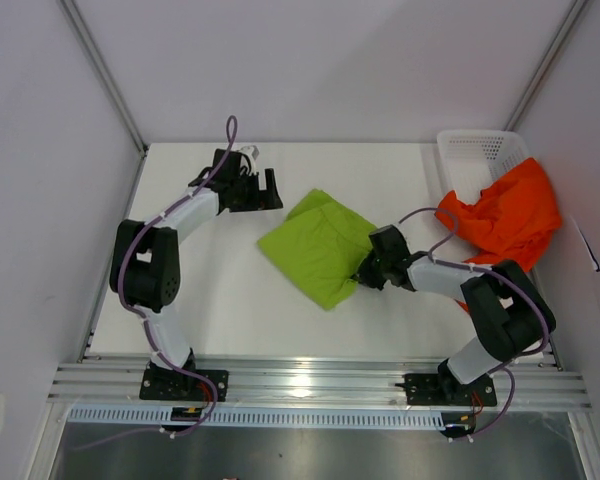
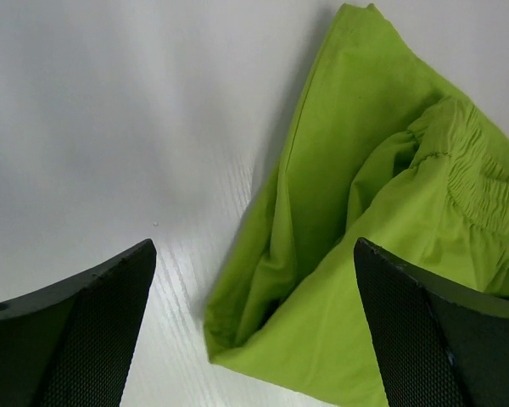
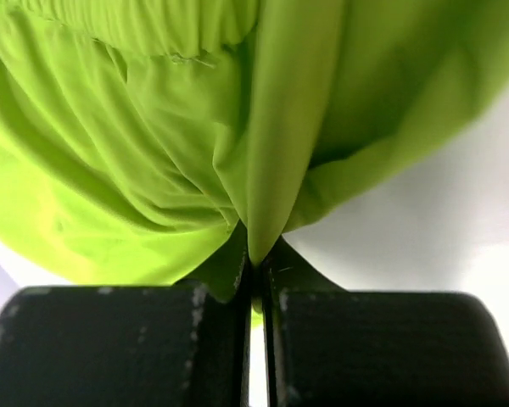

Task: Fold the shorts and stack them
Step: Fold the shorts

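Your green shorts [image 1: 320, 245] lie near the middle of the tabletop [image 1: 230, 300], folded into a rough diamond with one corner pointing at the back wall. In the left wrist view the elastic waistband sits bunched at the right, on top of a smoother layer of cloth.

Your right arm [image 1: 450, 275] reaches in low from the right. The right jaws are pressed together on a pinch of green cloth at the near right edge of the shorts. The right wrist view shows that fold running straight down into the closed gap, with the rest of the fabric spreading out above it. The cloth there looks lifted a little off the tabletop, though the view is too close to judge well.

Your left arm [image 1: 195, 210] bends toward the far left of the tabletop. The left jaws stand wide apart with nothing between them, near the far corner of the green shorts but not touching the cloth.

Your orange shorts [image 1: 505, 215] sit in a crumpled heap at the far right, draped over the near side of the white basket [image 1: 480, 150] and spilling past it toward the right edge. They are well apart from the green pair.
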